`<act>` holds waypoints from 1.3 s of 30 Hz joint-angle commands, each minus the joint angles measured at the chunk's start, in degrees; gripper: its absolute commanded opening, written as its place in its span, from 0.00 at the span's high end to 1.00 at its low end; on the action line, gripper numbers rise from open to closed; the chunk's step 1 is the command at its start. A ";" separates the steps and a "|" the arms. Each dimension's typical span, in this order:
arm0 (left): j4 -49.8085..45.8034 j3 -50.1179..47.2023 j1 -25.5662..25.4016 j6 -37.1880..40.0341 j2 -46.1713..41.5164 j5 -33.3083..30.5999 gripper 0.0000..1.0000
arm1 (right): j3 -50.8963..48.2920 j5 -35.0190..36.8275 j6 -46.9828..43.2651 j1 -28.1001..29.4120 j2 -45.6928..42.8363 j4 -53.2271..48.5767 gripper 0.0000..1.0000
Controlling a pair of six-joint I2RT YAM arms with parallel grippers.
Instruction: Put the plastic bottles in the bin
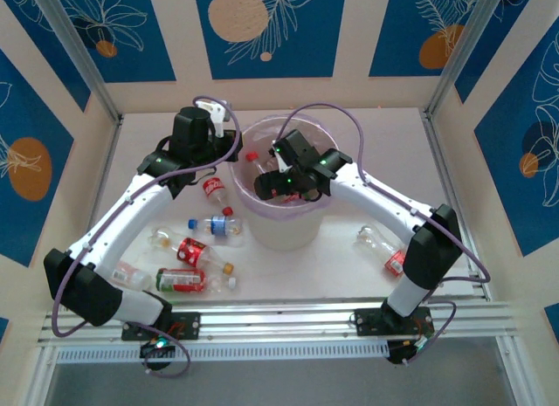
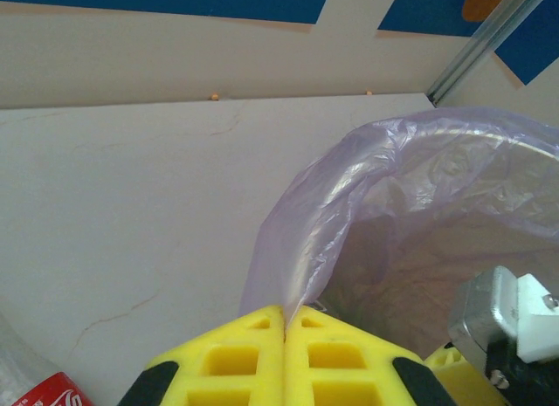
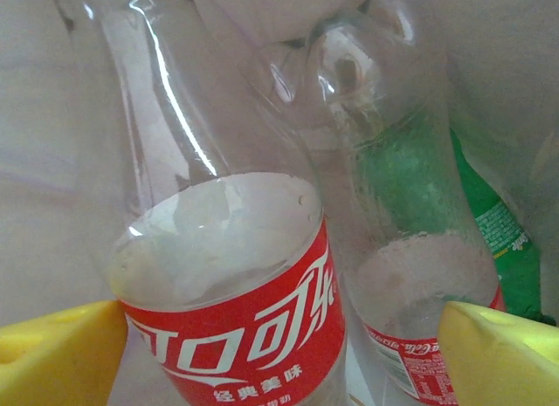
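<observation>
Red-labelled bottle (image 3: 236, 336) is lying free between wide-open right gripper (image 3: 279, 345) fingers in bin (image 1: 279, 233), left gripper (image 2: 284, 323) pinching bag liner (image 2: 323, 214) shut; fetching another is coming next

We saw two slim arms, the left arm (image 1: 131, 205) and the right arm (image 1: 371, 192), each built of white tubular links joined by chunky black housings. The right one's lower link was white. A lilac cable (image 1: 336, 109) ran in loose loops along each arm. Their black bases (image 1: 393, 321) were squat and boxy. Small green lights (image 1: 321, 161) glowed on the black wrist blocks. The left gripper (image 2: 285, 319) carried bright yellow fingers (image 2: 231, 362), moulded with square recesses and edged in black. Near them we noticed a silver metal bracket (image 2: 489, 319) with a white block and small screw heads. The right gripper (image 3: 279, 362) had plain yellow pads (image 3: 57, 354).
</observation>
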 commanded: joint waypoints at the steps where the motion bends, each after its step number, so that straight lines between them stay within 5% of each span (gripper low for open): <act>1: 0.96 -0.32 -0.52 -0.47 -0.42 -0.17 1.00 | 0.33 0.93 -0.10 0.55 0.97 -0.40 0.05; 13: 0.90 -0.78 -0.46 -0.38 -1.10 -1.05 1.00 | 10.68 2.33 -2.33 2.68 -3.42 -9.72 0.01; 26: 0.70 -0.15 -0.51 -0.34 -0.58 -0.74 1.00 | 24.87 17.66 1.21 3.76 -12.14 -26.34 0.05; 29: 0.58 0.10 -0.51 -0.31 -0.53 -0.88 1.00 | 27.19 22.13 3.46 -0.16 -14.81 -32.34 0.06; 33: 0.35 0.28 -0.49 -0.34 -0.75 -1.00 1.00 | 27.55 22.89 9.47 -12.54 -19.51 -43.49 0.07; 39: 0.81 0.14 -0.51 -0.48 -0.77 -0.98 1.00 | 7.25 13.58 11.80 -27.23 -26.97 -43.90 0.07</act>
